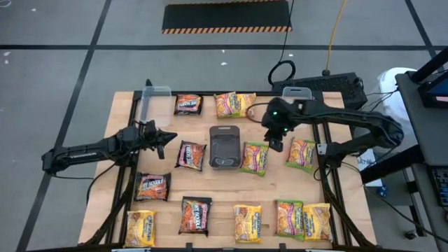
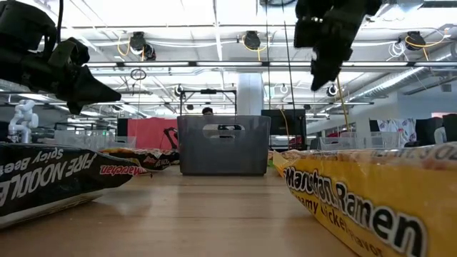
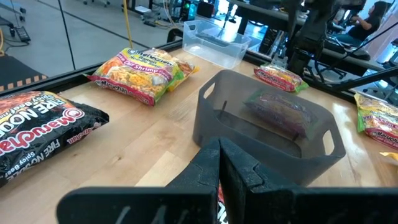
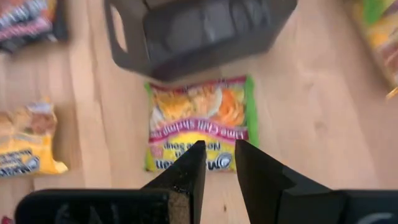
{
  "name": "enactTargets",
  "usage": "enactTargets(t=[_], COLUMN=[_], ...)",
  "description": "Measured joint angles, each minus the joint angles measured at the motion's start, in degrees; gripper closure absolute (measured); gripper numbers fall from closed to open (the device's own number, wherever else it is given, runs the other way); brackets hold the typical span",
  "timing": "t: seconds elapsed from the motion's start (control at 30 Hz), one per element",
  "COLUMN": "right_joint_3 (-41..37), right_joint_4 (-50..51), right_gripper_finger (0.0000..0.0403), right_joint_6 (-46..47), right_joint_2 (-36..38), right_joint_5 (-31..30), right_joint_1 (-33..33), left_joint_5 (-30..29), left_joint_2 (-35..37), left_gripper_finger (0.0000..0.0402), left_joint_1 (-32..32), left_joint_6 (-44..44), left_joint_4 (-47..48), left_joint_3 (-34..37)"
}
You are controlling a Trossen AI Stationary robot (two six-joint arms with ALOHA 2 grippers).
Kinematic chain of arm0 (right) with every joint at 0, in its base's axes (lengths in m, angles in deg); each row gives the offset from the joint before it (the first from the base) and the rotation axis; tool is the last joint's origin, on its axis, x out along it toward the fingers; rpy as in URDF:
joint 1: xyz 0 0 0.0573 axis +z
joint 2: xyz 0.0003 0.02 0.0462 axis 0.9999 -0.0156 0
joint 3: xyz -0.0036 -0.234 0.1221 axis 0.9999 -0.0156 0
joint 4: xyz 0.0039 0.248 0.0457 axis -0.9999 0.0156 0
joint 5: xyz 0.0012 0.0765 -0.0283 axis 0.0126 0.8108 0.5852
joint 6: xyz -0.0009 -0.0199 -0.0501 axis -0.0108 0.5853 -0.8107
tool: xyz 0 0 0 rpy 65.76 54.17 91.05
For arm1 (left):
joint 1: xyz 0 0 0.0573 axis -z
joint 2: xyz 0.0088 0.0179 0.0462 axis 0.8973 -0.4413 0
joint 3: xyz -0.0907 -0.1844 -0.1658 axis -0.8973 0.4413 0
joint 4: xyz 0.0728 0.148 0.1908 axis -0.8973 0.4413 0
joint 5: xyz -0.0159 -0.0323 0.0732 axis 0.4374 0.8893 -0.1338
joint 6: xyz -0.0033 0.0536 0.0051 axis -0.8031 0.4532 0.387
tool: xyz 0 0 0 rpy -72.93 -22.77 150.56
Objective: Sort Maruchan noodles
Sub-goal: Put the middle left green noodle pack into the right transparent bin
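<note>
Right gripper (image 1: pixel 276 145) hovers above green-edged packet (image 1: pixel 255 158) beside grey tray (image 1: pixel 225 147), fingers slightly apart, empty. Left gripper (image 1: pixel 168 136) closed, empty, left of tray. Other packets (image 1: pixel 197 213) scattered on table (image 1: pixel 220 190).

Two dark jointed arms, black wedge-shaped fingers (image 4: pixel 193 171), green indicator light

Packets spread around my grey tray, both arms over the table.

I see the right gripper (image 1: pixel 276 142) beside a green-edged packet (image 1: pixel 255 158) just right of the tray (image 1: pixel 225 147); the left gripper (image 1: pixel 165 137) sits near a dark packet (image 1: pixel 190 155) left of it.
</note>
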Motion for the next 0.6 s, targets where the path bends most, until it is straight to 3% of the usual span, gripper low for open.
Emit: enactTargets(t=[0.27, 0.6], right_joint_3=[0.0, 0.0], right_joint_4=[1.8, 1.5], right_gripper_finger=[0.0321, 0.0321], right_joint_6=[-0.7, -8.0], right_joint_2=[-7.0, -14.0], right_joint_5=[0.0, -0.1], right_joint_1=[-0.5, -1.6], left_joint_5=[0.0, 0.1], left_joint_2=[0.0, 0.0], left_gripper_finger=[0.0396, 0.0396], left_joint_1=[0.0, 0.0], left_joint_6=[-0.4, -0.5], left_joint_4=[0.0, 0.0], left_joint_3=[0.0, 0.0])
